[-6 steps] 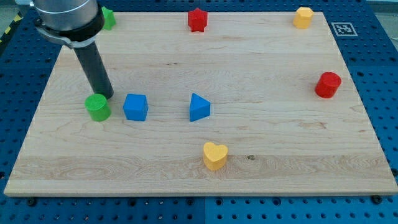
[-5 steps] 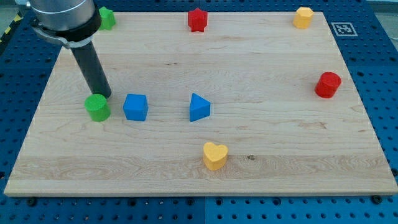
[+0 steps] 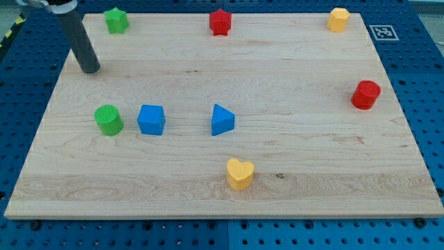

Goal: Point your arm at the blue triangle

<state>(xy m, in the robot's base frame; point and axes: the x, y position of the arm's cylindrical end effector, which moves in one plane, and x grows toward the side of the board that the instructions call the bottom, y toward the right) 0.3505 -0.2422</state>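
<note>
Camera view: the arm's upper part was cut off at the view's top-left corner, leaving only the dark rod in sight — there was no claw to be seen, so its state could not be told. My tip (image 3: 91,69) rested on the wooden surface (image 3: 291,160) near its left edge, well apart from every block.

The blue triangle (image 3: 222,120) lay near the middle of the surface, far to the right of and below my tip. To its left sat the blue cube (image 3: 151,119), and just beside that, further left, the green cylinder (image 3: 109,120) — the block nearest my tip, directly below it.

Below the triangle, toward the view's bottom, lay the yellow heart (image 3: 240,173). Along the top edge stood a green block (image 3: 116,20), a red block (image 3: 220,22) and a yellow block (image 3: 338,19), their shapes hard to make out. A red cylinder (image 3: 365,94) sat near the right edge.
</note>
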